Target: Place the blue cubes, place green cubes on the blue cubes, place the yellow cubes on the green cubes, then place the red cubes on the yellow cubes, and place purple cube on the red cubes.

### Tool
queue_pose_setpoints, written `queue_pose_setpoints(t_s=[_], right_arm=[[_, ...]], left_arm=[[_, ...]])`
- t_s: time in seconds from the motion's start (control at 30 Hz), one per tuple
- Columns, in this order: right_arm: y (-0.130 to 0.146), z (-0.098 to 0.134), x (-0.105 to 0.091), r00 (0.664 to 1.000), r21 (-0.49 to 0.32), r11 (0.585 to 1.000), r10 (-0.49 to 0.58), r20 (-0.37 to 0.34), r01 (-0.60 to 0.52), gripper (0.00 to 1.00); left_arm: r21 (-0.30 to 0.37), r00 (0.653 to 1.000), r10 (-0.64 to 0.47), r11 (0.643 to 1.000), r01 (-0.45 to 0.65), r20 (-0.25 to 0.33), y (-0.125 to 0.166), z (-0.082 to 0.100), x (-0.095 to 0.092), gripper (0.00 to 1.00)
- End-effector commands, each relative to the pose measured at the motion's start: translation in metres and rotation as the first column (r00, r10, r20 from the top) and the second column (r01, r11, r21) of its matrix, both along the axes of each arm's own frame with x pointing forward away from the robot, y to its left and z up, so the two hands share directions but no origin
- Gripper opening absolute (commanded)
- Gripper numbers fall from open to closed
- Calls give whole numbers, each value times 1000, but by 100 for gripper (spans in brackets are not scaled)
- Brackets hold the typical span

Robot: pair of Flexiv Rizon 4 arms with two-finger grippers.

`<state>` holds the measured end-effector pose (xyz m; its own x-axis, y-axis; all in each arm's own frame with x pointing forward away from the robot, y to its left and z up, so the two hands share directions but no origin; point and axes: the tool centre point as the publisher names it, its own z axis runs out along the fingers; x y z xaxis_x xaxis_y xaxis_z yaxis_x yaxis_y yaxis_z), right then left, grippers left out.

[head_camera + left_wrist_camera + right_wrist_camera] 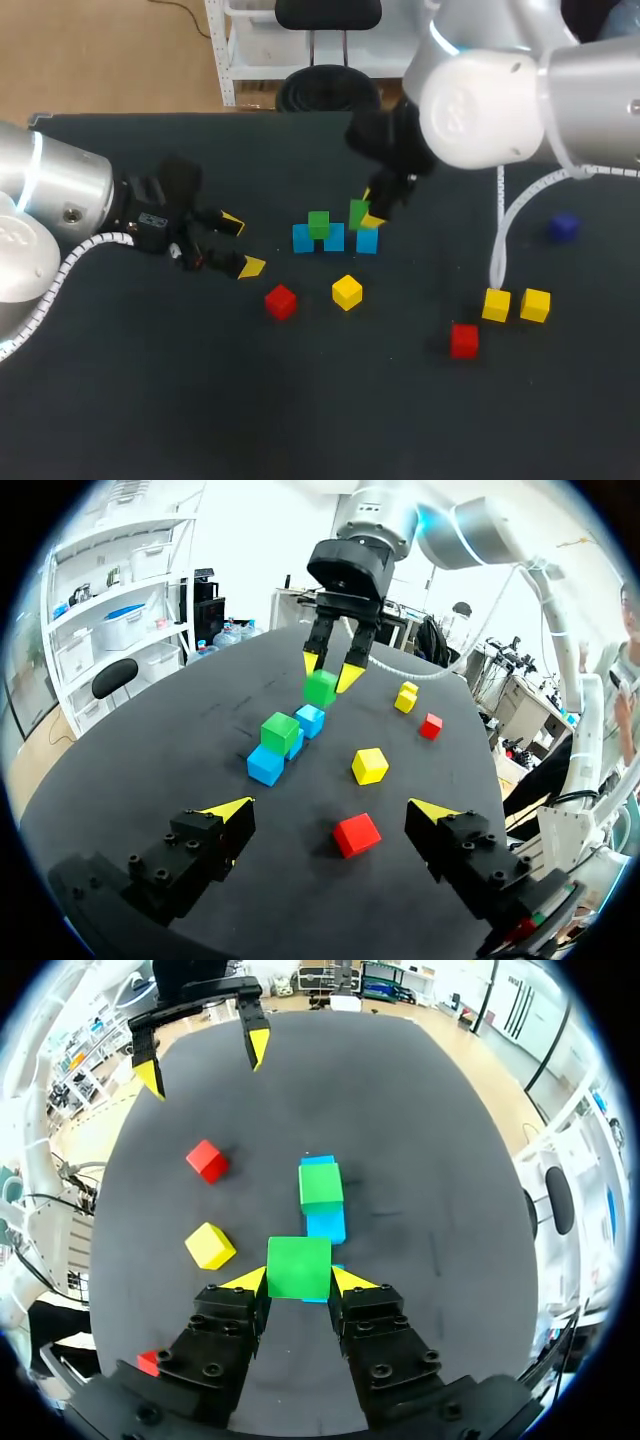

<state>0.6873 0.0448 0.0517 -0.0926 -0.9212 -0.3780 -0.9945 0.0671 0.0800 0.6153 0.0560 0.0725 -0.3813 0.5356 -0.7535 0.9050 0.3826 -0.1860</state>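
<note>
The dark, matte bench [200, 400] fills most of my head view, flat from edge to edge. My right arm [500, 100] comes in from the far right corner and my left arm [50, 190] lies low over the left side. The right gripper [299, 1280] has its fingers closed on a held green cube [299, 1266] from two sides, just above the right end of the blue row [333, 238]; I cannot tell whether the cube touches the blue beneath. The left gripper [242, 245] hangs near the bench with its fingers wide and nothing between them. A second green cube [318, 223] sits on the blue row. In front lie a red cube [281, 301] and a yellow cube [347, 291]; well to the right are a yellow pair [515, 304], another red cube [464, 340] and the purple cube [564, 227].
</note>
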Motion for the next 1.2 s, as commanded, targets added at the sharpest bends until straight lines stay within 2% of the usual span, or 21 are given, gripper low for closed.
queue_pose_setpoints(t_s=[0.03, 0.47, 1.2], right_arm=[[2, -7, 6, 1000, -2, 1000, 4, -13, -4, 0], [10, -17, 16, 999, -18, 999, 34, -34, -34, 0], [13, -25, 17, 997, -48, 998, 39, -59, -42, 0]], left_arm=[[-6, 1000, 1, 1000, -1, 5, 1, -1, -1, 100], [-6, 1000, 1, 1000, -1, 5, 1, -1, -1, 100], [-6, 1000, 1, 1000, -1, 5, 1, -1, -1, 100]])
